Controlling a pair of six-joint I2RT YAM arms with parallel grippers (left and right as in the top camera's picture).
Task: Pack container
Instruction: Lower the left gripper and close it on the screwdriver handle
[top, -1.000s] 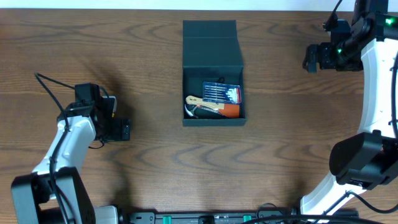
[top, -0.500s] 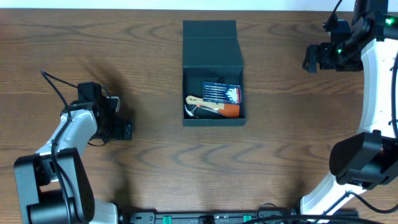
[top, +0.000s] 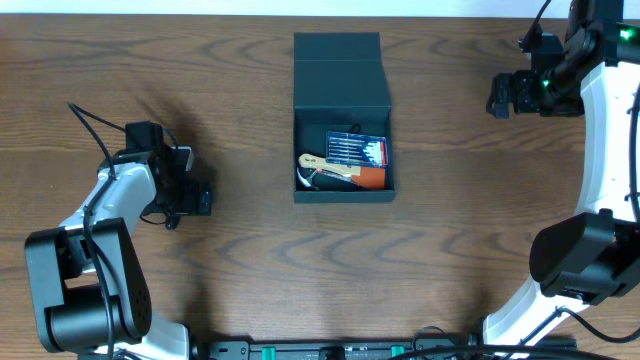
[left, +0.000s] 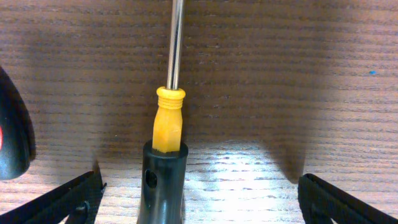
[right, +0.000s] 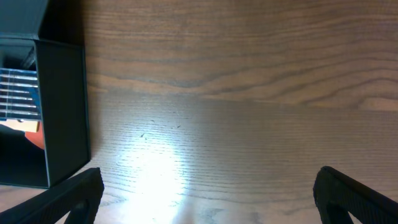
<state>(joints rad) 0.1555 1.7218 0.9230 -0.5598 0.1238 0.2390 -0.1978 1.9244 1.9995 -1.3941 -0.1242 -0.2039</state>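
The left gripper (left: 200, 186) is spread wide, its fingers (left: 62, 199) standing apart on either side of a screwdriver (left: 168, 130) with a black-and-yellow handle and not clamped on it. It sits low over the wooden table (left: 280, 74), well to the left of the container (top: 341, 197). The right gripper (right: 208, 186) is likewise spread and holds nothing, off to the container's right, while the container sits mid-table with its lid (top: 340, 75) folded back and a blue-and-red bit case (top: 356, 149) and other tools (top: 325, 165) lying inside.
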